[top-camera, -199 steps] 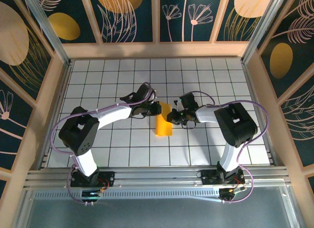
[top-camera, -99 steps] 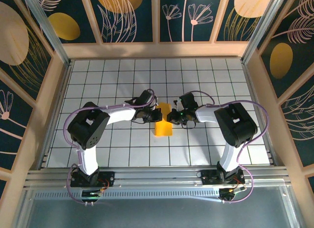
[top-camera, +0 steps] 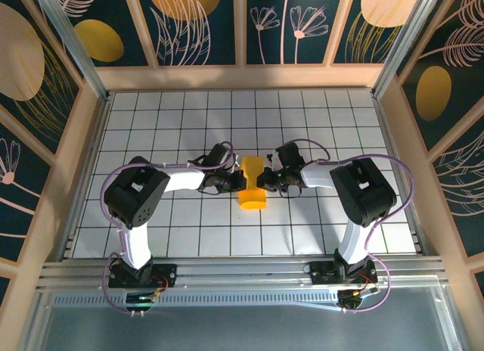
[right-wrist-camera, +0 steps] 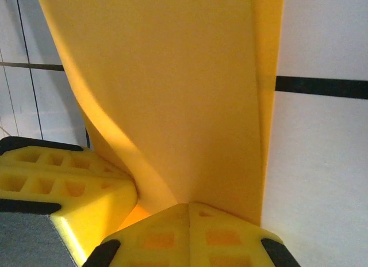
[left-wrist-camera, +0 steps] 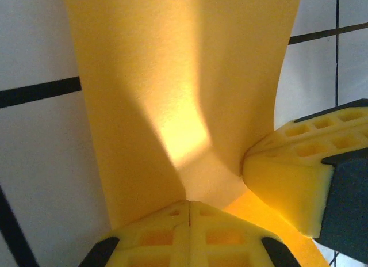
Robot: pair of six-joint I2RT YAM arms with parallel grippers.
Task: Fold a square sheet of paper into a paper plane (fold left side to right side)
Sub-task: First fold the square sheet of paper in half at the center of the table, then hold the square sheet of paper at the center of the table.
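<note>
The orange-yellow sheet of paper (top-camera: 252, 186) lies folded into a narrow strip at the middle of the tiled floor, squeezed thin at its waist. My left gripper (top-camera: 237, 178) meets that waist from the left and my right gripper (top-camera: 265, 177) from the right, tips almost touching. In the left wrist view my left gripper (left-wrist-camera: 190, 206) is shut, and a raised crease of the paper (left-wrist-camera: 172, 94) runs into its seam; the right gripper's finger (left-wrist-camera: 287, 163) presses in beside it. In the right wrist view my right gripper (right-wrist-camera: 190, 208) is shut on the paper (right-wrist-camera: 184, 94) too.
The white tiled floor (top-camera: 318, 116) with black grid lines spreads on all sides of the paper. Wooden frame walls (top-camera: 83, 132) close the left, back and right. An aluminium rail (top-camera: 242, 279) with both arm bases runs along the near edge.
My left gripper slid in to the paper's left edge and closed on it. The strip now looks narrower at its middle. The right arm has stayed put.
</note>
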